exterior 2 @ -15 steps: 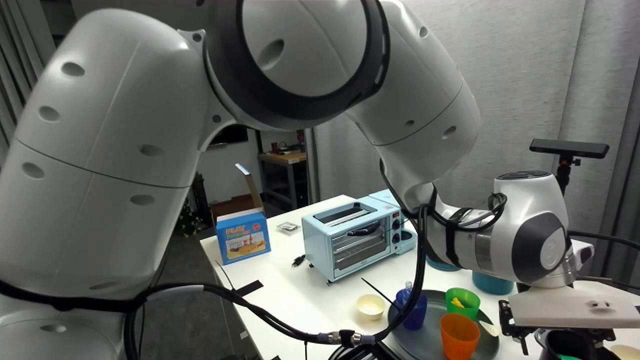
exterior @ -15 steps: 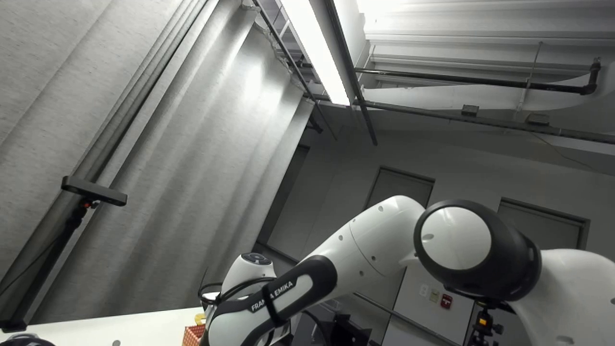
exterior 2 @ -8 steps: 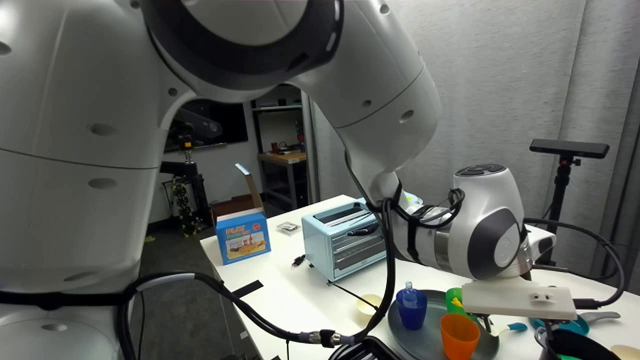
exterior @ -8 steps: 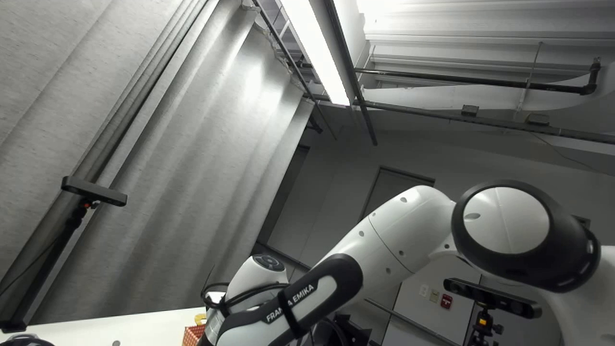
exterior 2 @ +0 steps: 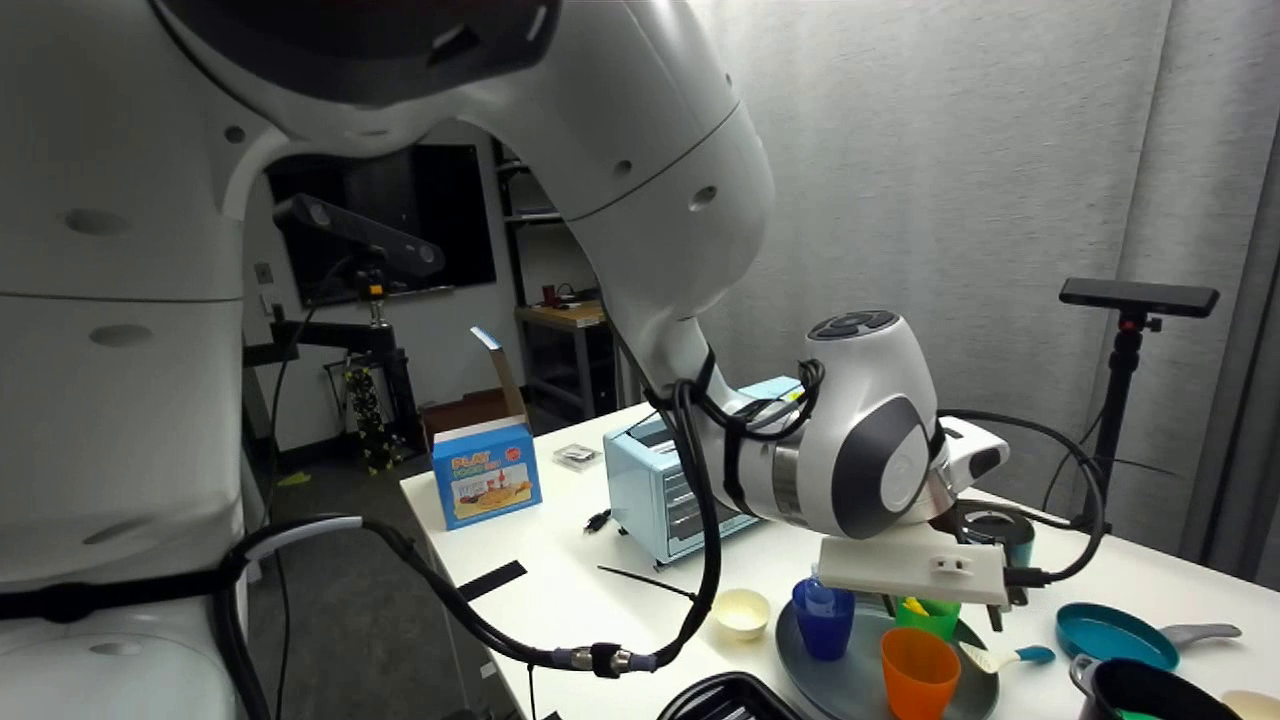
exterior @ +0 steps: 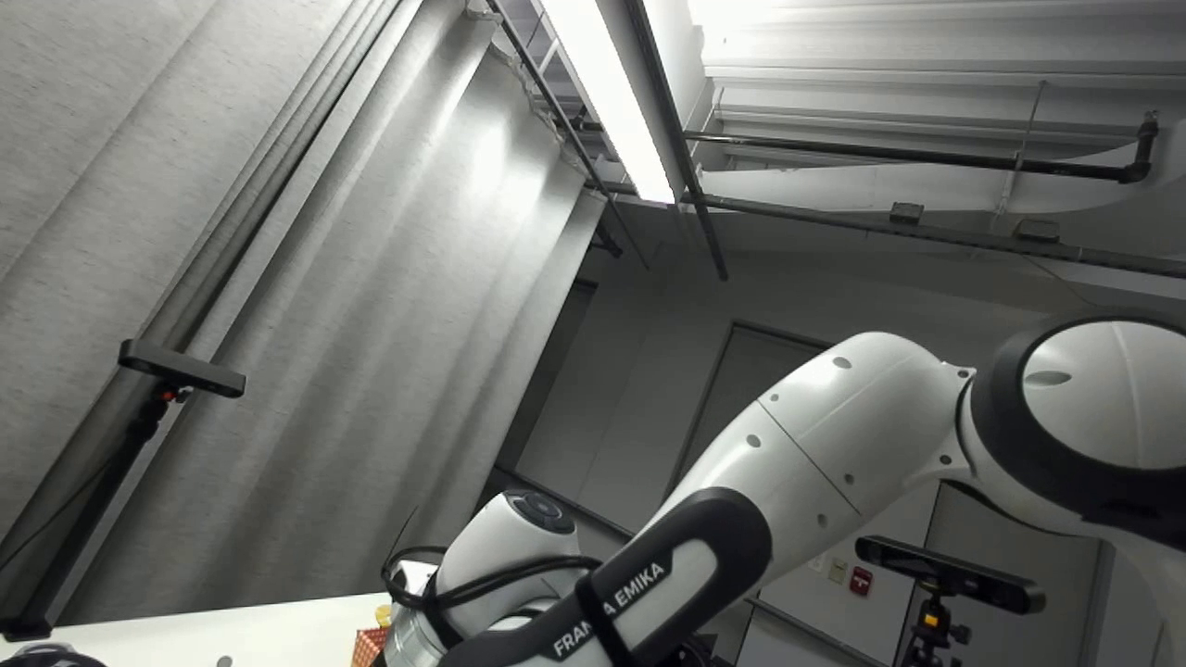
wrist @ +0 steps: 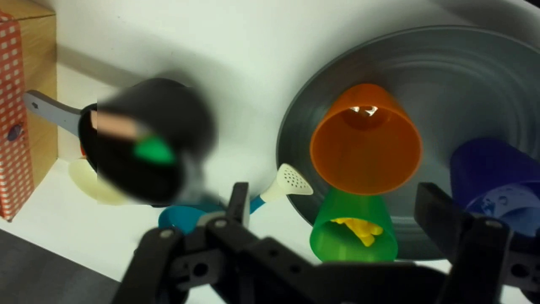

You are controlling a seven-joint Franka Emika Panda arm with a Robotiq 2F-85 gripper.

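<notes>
My gripper (wrist: 334, 190) is open and empty above the grey plate (wrist: 447, 80). In an exterior view the gripper (exterior 2: 945, 606) is partly hidden behind its white mount. In the wrist view, the green cup (wrist: 354, 245), with yellow pieces inside, lies between and below the fingers. The orange cup (wrist: 367, 152) stands beside it, with small shiny bits inside. The dark blue cup (wrist: 476, 164) with a clear item is by the right finger. A white slotted spatula (wrist: 291, 181) rests on the plate's rim near the left finger. The orange cup (exterior 2: 918, 672) also shows in an exterior view.
A black pot (exterior 2: 1140, 692) and a blue pan (exterior 2: 1112, 636) stand right of the plate. A cream bowl (exterior 2: 741, 613), light blue toaster oven (exterior 2: 650, 495) and blue box (exterior 2: 487, 475) are further left. A red checked box (wrist: 12, 109) is at the wrist view's left edge.
The arm and open gripper have moved from above the black pot leftward to above the plate and cups in an exterior view. The cups and plate have not moved.
</notes>
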